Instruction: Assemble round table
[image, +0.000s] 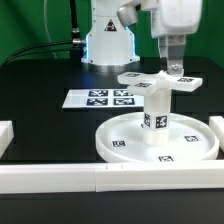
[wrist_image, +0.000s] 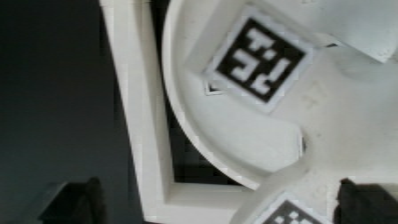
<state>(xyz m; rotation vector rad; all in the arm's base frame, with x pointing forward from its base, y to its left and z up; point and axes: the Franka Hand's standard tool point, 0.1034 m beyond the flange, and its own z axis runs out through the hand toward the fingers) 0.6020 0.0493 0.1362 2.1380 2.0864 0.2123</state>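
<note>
The large round disc (image: 120, 143) lies flat on the black table at the exterior view's lower right. The short thick cylinder leg (image: 158, 115) stands upright at its centre. The cross-shaped foot piece (image: 150, 80) rests on top of the leg. My gripper (image: 173, 68) hangs straight down over the foot's arm on the exterior view's right. In the wrist view the gripper (wrist_image: 219, 202) has its dark fingers (wrist_image: 71, 200) set wide apart, with a tagged corner of the foot (wrist_image: 285, 208) between them. Below it are the disc (wrist_image: 222, 105) and one of its tags.
The marker board (image: 100, 98) lies behind the disc. Long white border rails run along the front (image: 90, 180), at the exterior view's left (image: 5, 135) and right (image: 217, 125). A rail (wrist_image: 134, 110) shows beside the disc's rim in the wrist view. The arm's base (image: 108, 40) stands at the back.
</note>
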